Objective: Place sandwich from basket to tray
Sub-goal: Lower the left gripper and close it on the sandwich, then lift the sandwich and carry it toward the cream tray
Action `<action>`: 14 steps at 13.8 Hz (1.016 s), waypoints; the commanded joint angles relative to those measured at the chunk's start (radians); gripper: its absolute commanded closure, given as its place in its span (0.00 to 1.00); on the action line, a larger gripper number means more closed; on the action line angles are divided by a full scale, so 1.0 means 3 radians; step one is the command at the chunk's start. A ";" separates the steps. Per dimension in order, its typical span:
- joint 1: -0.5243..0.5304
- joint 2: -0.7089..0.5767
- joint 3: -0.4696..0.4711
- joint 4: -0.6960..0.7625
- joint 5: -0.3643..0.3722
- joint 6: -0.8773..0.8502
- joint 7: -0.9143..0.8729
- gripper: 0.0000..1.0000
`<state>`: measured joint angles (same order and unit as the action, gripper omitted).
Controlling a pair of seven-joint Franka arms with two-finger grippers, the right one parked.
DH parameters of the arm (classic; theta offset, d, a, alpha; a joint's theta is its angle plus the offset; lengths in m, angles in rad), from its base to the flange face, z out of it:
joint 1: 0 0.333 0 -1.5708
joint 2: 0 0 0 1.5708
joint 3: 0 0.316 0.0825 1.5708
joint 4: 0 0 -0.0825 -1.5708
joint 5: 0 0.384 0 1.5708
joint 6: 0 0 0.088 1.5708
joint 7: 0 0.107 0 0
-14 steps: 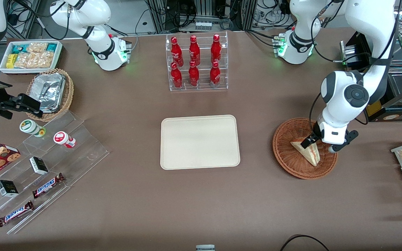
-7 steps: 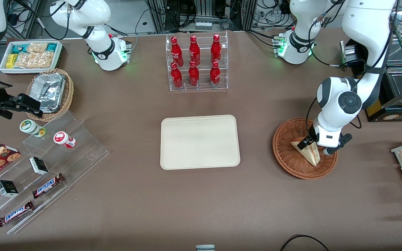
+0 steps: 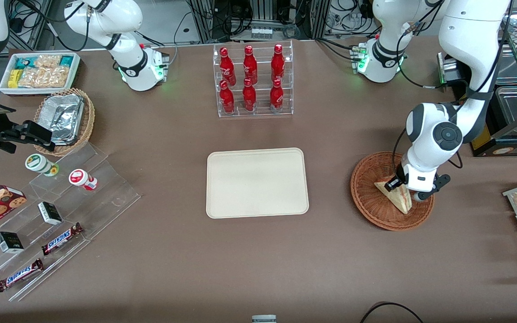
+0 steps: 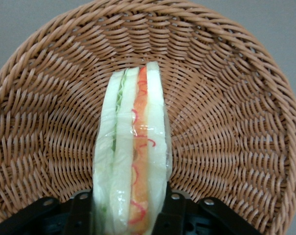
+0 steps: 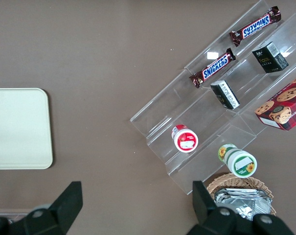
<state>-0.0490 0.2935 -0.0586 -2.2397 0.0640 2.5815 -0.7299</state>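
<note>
Reddish-brown wicker filled most of your wrist camera: the basket (image 4: 226,98) sat directly under the gripper (image 4: 130,215), and the sandwich (image 4: 133,161) stood on its edge inside it, cut face up, showing green, white, orange and red layers under clear wrap. You had the two black fingers (image 4: 81,213) pressed against the wedge's two bread faces at its wide end, so the jaws were clamped on the sandwich, one on each side.

From the front camera you would have seen the same grip from above. The gripper (image 3: 401,187) was down inside the basket (image 3: 366,193), which lay on the brown table (image 3: 258,260) toward the working arm's end. The sandwich (image 3: 395,196) pointed its narrow tip toward the front camera, and its wide end was at the fingers. It looked to be resting in the bowl, though you could not tell from either view whether it was touching the weave or just clear of it.

Your tray (image 3: 256,182) lay flat at the middle of the table, well apart from the basket, with nothing on it. A clear rack of red bottles (image 3: 252,79) stood farther from the front camera than the tray.
</note>
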 commanded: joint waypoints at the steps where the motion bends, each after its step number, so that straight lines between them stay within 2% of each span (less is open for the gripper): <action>1: -0.0026 -0.0150 -0.0009 0.0209 0.0053 -0.0447 0.0035 0.58; 4: -0.0209 -0.0232 -0.0009 0.0602 0.0053 -0.0984 -0.0001 0.58; 8: -0.0648 -0.0145 -0.0009 0.1318 0.0042 -0.1665 -0.0170 0.58; 11: -0.1032 -0.0018 -0.0014 0.1610 0.0032 -0.1743 -0.0170 0.58; 14: -0.1426 0.0299 -0.0014 0.1947 0.0037 -0.1738 -0.0134 0.60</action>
<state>-0.4116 0.2925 -0.0747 -1.7583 0.0662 2.0834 -0.7632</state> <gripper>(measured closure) 0.586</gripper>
